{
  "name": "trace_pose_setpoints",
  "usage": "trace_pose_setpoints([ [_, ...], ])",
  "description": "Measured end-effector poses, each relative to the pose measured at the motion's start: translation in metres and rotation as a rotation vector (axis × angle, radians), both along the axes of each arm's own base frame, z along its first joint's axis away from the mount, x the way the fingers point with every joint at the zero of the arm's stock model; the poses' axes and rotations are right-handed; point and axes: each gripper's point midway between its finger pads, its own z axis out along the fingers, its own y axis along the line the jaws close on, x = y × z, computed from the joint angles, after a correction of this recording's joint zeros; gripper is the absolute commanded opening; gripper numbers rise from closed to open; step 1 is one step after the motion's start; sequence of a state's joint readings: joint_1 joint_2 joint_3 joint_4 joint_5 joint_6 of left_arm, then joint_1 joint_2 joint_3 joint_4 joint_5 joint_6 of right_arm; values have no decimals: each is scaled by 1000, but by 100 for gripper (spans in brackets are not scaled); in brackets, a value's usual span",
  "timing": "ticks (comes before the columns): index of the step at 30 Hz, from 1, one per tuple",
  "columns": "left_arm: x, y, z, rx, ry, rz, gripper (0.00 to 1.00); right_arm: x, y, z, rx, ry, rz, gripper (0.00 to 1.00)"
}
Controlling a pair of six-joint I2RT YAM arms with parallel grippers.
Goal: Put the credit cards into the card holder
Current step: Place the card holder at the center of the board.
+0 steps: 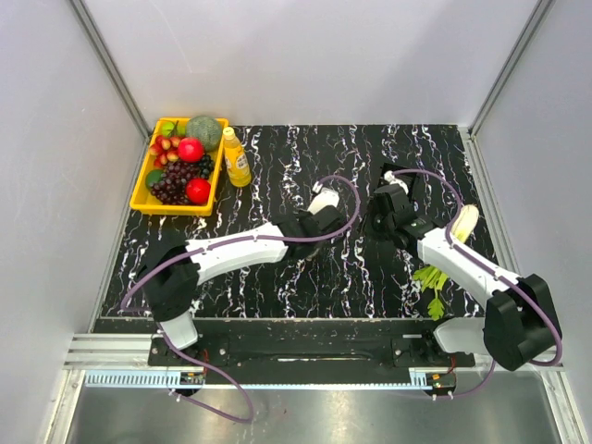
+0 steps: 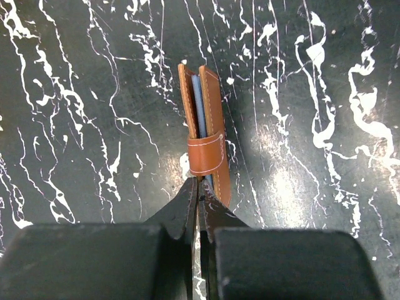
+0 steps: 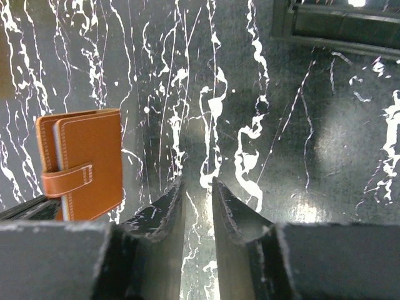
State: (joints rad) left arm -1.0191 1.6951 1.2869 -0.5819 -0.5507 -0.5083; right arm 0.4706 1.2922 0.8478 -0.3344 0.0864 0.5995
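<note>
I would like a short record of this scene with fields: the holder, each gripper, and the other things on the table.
holder: small brown leather card holder, seen edge-on from the left wrist, strap closed around it
card: grey-blue card showing between the flaps
left gripper: shut on the holder's near edge
right gripper: nearly shut, nothing between its fingers, beside the holder
surface: black white-veined table
far left: yellow plastic tray, yellow bottle beside it
</note>
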Motion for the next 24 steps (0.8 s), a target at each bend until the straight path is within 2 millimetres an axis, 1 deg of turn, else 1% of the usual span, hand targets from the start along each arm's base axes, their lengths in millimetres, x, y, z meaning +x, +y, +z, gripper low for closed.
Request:
trace_pose_setpoints([
  [2,-1,-4,-9,26,5,0,0,-4,2,-4,11,17,14,25],
  [4,-4,1,-15,56,18,5,0,-6,11,-10,44,45,39,21],
  [6,-4,5,-16,69,14,14,0,-5,21,-20,83,77,57,18],
  [8,-3,8,-14,75,4,21,0,-5,35,-36,137,116,83,18],
  [13,-2,12,-11,78,-10,31,0,-13,72,-86,241,255,147,16],
  [15,-2,12,-12,80,-11,32,0,-18,88,-98,280,289,176,16],
  [17,-4,16,-16,91,-4,31,0,-18,105,-98,334,291,204,15],
  [19,-6,18,-19,99,3,31,0,-15,116,-97,374,290,218,16],
  [24,-6,14,-20,83,10,23,0,-7,135,-98,468,291,234,18],
])
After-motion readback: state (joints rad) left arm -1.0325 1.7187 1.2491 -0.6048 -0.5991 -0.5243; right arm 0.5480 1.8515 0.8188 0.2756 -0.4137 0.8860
